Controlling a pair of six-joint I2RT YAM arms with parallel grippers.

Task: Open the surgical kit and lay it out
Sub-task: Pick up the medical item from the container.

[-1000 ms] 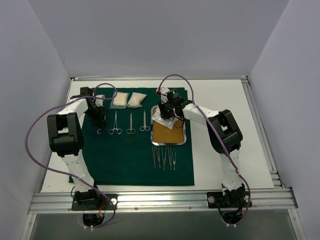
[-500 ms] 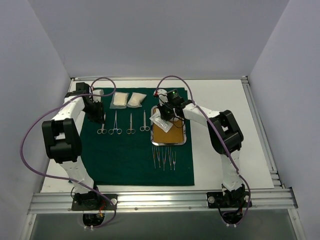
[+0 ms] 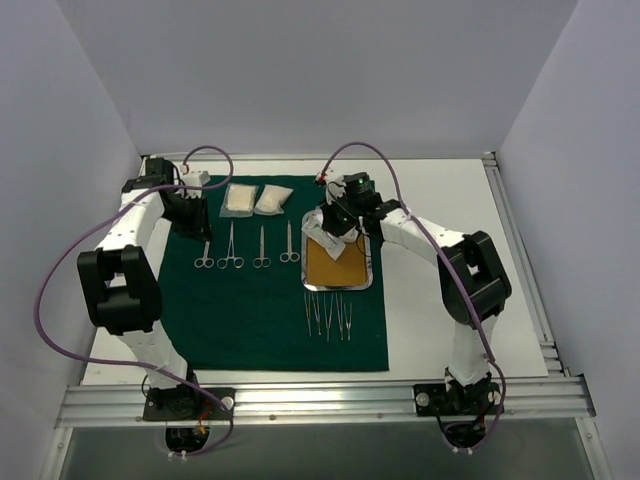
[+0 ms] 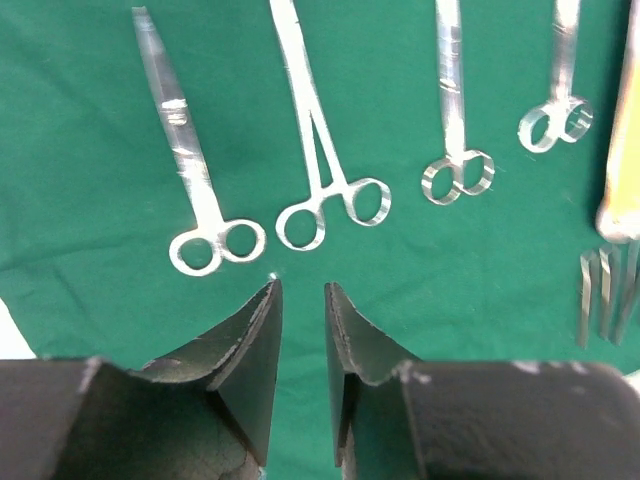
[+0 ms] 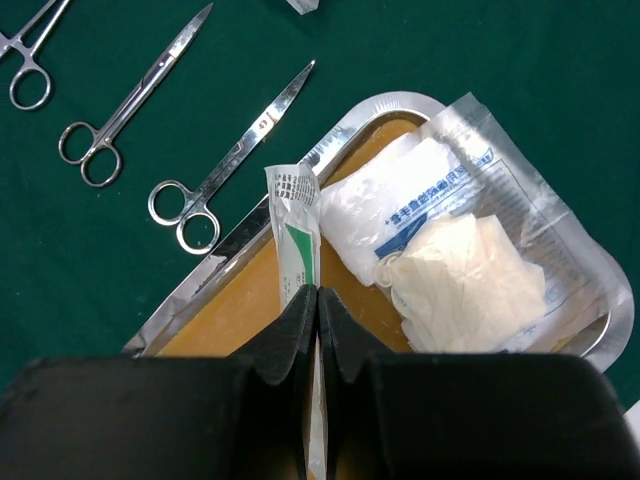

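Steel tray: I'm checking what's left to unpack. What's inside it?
Clear gauze packets lie on a tan liner; the right gripper pinches a slim packet there. Whatever is under them is hidden.

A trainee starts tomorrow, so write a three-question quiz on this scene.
1. True or false: the right pincer is shut on a thin packet.
2. How many ring-handled instruments lie on the green drape? A two, B four, C six.
3. Fill in: the left pincer holds ___.
Key: 1 true; 2 B; 3 nothing.
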